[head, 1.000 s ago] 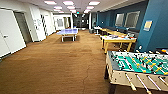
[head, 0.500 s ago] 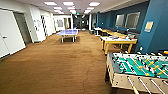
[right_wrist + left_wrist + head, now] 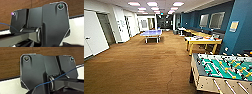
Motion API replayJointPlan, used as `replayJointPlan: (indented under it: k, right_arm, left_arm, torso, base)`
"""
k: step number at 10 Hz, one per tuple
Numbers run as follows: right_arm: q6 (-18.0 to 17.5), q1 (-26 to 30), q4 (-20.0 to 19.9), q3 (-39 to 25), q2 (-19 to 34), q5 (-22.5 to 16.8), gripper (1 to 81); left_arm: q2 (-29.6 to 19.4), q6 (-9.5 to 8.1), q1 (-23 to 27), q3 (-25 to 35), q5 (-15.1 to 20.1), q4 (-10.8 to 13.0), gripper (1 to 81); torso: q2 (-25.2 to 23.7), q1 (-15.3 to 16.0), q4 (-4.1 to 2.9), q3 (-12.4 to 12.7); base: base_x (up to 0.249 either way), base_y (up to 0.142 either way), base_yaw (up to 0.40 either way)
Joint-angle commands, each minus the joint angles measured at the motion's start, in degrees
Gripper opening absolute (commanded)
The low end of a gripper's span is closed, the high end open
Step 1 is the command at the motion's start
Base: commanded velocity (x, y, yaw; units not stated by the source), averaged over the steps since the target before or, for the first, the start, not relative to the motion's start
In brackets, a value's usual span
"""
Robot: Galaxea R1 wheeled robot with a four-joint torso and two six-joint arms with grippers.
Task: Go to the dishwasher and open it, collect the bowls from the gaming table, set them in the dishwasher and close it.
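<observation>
The gaming table (image 3: 209, 83) stands at the near right of the head view. It has a pale wooden side, a green field and rods with yellow and dark figures. I cannot make out any bowls on it. The dishwasher is out of view. In both wrist views the robot's dark plate (image 3: 37, 72) (image 3: 52, 22) hangs over brown carpet.
Brown carpet (image 3: 139, 65) runs down a long room. A blue table-tennis table (image 3: 151, 33) stands far ahead. Yellow-legged tables (image 3: 201, 41) with items on them line the blue wall (image 3: 241, 30) at right. White doors (image 3: 94, 35) line the left wall.
The whole head picture has barely shifted. The gaming table sits a touch lower in it, so the camera has crept forward.
</observation>
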State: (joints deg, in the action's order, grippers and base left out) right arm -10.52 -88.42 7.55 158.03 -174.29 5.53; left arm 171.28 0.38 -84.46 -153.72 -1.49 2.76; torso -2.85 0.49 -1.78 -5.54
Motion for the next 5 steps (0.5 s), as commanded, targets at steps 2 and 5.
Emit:
replayJointPlan:
  k: [2, 5]
  right_arm:
    - [0.06, 2.50, 0.36, -0.36, -0.21, -2.72, 81.1]
    - [0.06, 2.32, 0.36, -0.36, -0.30, -2.63, 81.1]
  left_arm:
    - [-0.05, 0.59, 2.85, 0.18, 2.98, 0.32, 81.1]
    - [-0.14, 0.59, 2.93, 0.18, 2.98, 0.32, 81.1]
  torso:
    - [0.00, -0.02, 0.00, 0.00]
    - [0.00, -0.04, 0.00, 0.00]
  base:
    - [0.114, 0.000, 0.000]
    - [0.114, 0.000, 0.000]
